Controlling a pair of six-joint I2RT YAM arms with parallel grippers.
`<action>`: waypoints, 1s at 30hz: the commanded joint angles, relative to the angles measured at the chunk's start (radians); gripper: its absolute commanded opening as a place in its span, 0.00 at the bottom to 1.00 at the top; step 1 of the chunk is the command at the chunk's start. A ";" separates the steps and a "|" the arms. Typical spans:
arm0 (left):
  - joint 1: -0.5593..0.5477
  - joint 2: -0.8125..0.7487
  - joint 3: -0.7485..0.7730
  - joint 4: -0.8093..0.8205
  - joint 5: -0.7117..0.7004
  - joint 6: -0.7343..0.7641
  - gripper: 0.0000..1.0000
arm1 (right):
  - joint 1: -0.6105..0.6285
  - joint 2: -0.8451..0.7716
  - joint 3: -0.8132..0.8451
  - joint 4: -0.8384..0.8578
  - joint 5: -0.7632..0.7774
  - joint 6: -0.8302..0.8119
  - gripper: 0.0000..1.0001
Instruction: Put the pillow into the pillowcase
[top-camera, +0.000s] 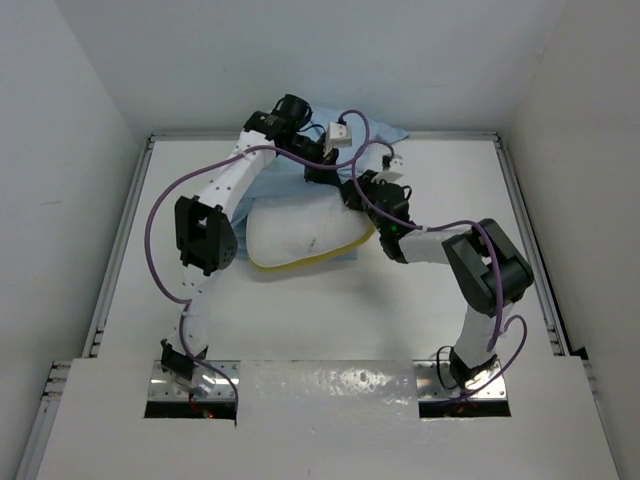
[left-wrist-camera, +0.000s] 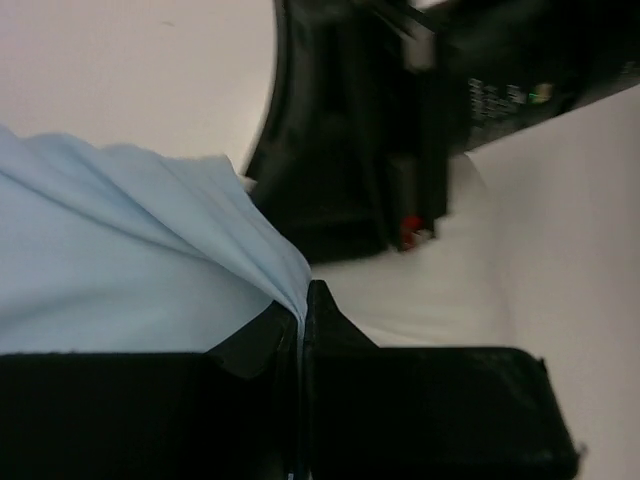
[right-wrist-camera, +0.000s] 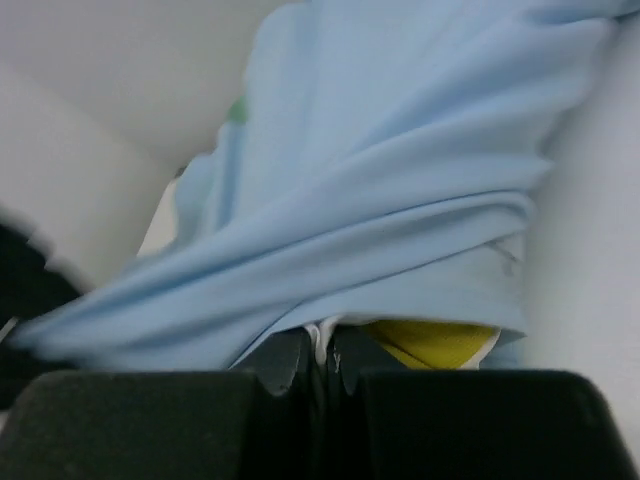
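The white pillow (top-camera: 300, 232) with yellow piping lies mid-table, its far end under the light blue pillowcase (top-camera: 290, 172). A blue edge also shows under its right near corner. My left gripper (top-camera: 320, 168) is at the pillow's far end. In the left wrist view it (left-wrist-camera: 303, 300) is shut on a fold of the pillowcase (left-wrist-camera: 130, 260), with the pillow (left-wrist-camera: 430, 290) behind. My right gripper (top-camera: 358, 192) is close beside it. In the right wrist view it (right-wrist-camera: 325, 345) is shut on a pale hem under the bunched pillowcase (right-wrist-camera: 400, 180), next to the pillow's yellow piping (right-wrist-camera: 430, 342).
White walls enclose the table on the left, back and right. Metal rails (top-camera: 120, 250) run along both sides. The two wrists are very close together; the right arm's black wrist (left-wrist-camera: 350, 130) shows in the upper middle and right of the left wrist view. Purple cables (top-camera: 160, 230) loop off both arms.
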 joint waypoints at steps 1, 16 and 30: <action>-0.062 -0.100 -0.073 -0.243 0.165 0.038 0.00 | -0.020 0.020 0.030 0.249 0.606 0.160 0.00; 0.051 -0.168 -0.089 -0.239 -0.079 -0.053 1.00 | -0.110 -0.093 0.163 -0.490 0.459 -0.273 0.99; 0.464 -0.252 -0.661 0.085 -0.300 -0.144 1.00 | 0.239 -0.141 0.461 -1.184 -0.140 -1.106 0.99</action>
